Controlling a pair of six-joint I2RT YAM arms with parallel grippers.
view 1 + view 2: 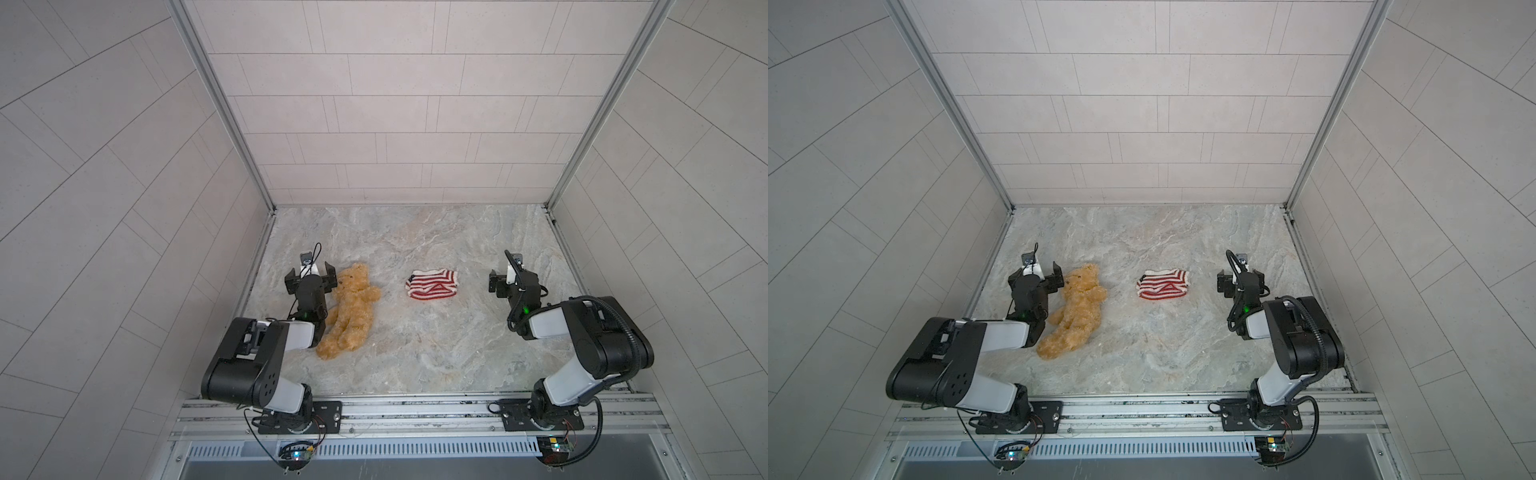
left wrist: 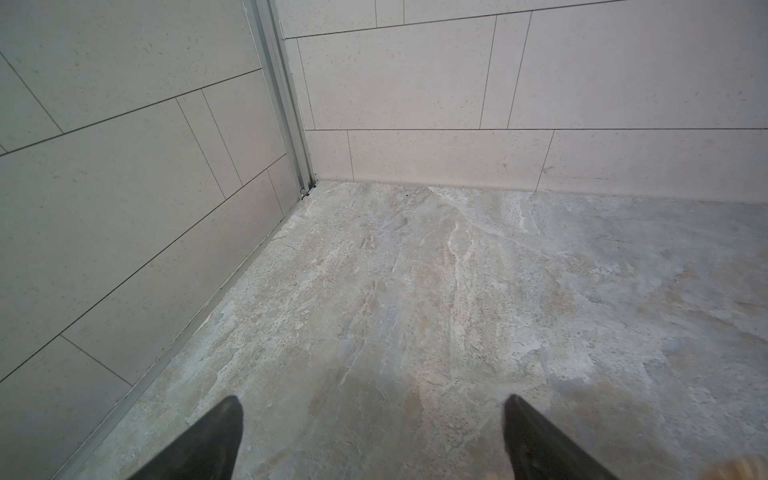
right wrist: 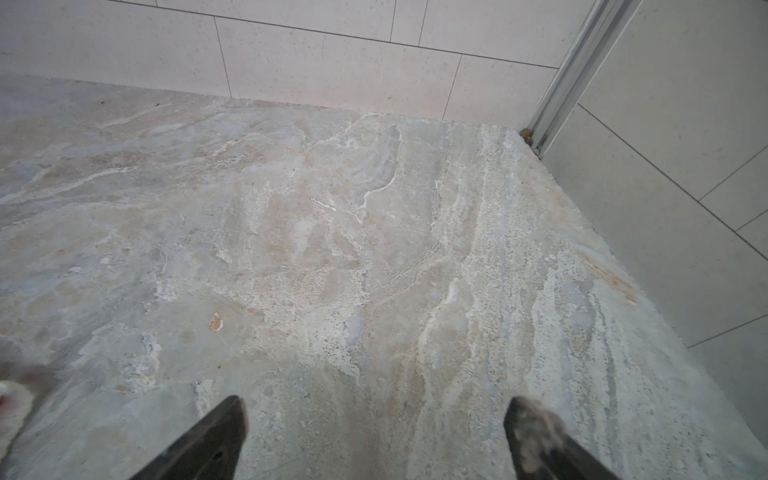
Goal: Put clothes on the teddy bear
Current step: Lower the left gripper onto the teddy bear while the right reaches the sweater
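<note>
In both top views, the teddy bear (image 1: pixel 351 309) lies stretched out, undressed, at lower left of the marble table (image 1: pixel 415 353), head toward the far wall. Just beside its head the left gripper (image 1: pixel 310 275) hovers, jaws spread wide, holding nothing. A striped sweater (image 1: pixel 432 284) lies at centre. To its right, the right gripper (image 1: pixel 513 282) is equally wide and empty.
</note>
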